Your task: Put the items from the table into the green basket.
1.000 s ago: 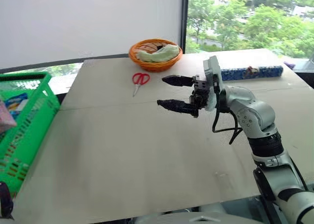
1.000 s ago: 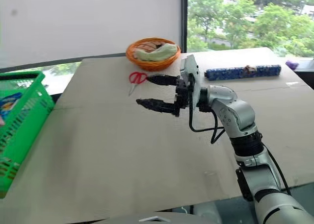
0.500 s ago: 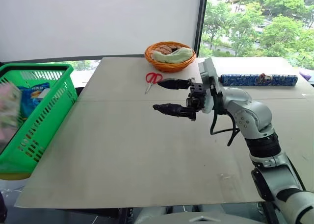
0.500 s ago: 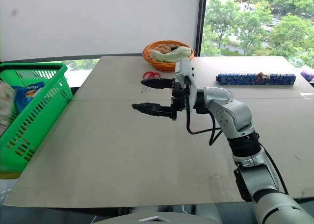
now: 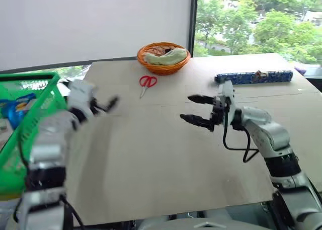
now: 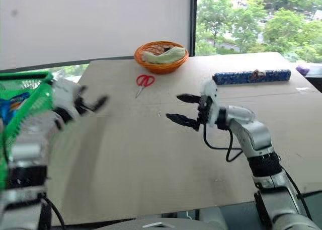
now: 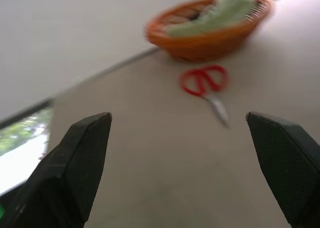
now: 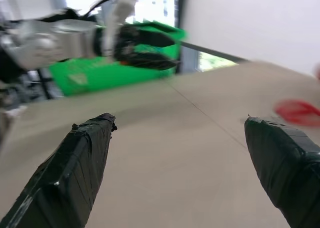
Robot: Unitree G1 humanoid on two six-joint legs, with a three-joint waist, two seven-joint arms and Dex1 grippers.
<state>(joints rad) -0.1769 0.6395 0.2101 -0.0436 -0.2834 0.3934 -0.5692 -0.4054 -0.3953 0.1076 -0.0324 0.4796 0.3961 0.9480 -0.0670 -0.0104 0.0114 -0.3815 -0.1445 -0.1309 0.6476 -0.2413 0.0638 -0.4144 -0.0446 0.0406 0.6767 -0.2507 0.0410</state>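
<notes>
Grippers, left gripper [image 7: 177, 158] and right gripper [image 5: 197, 110], hover with fingers spread and empty over the table [image 5: 151, 154], while the green basket [image 5: 20, 139] beside its left edge holds a blue packet [image 5: 11, 109].

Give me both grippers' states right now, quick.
Left gripper: open, holding nothing.
Right gripper: open, holding nothing.
</notes>
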